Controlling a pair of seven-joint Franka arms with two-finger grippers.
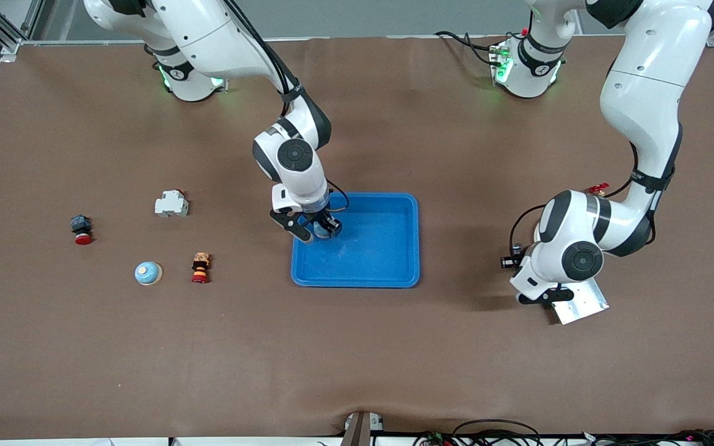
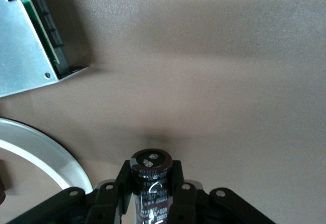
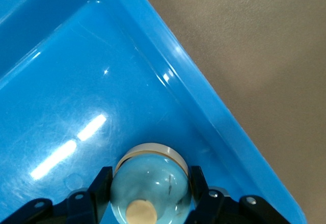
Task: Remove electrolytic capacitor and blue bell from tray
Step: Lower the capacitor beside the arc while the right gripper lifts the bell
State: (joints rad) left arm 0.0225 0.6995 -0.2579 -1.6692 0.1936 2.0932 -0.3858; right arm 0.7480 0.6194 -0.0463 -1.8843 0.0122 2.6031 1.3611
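Right gripper (image 1: 318,230) over blue tray (image 1: 403,272), near its right-arm-end wall — fingers clamped on blue bell (image 3: 149,186). Left gripper (image 2: 151,189) pinches black capacitor (image 2: 151,175) above bare table (image 1: 357,347), beside metal-cased module (image 1: 582,305).

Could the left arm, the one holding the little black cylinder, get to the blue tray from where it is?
Probably yes: only bare table lies between the left gripper, shut on the capacitor, and the blue tray. The right gripper, holding a bell, occupies only one corner.

Bright, even light; tray (image 3: 168,76) glare.
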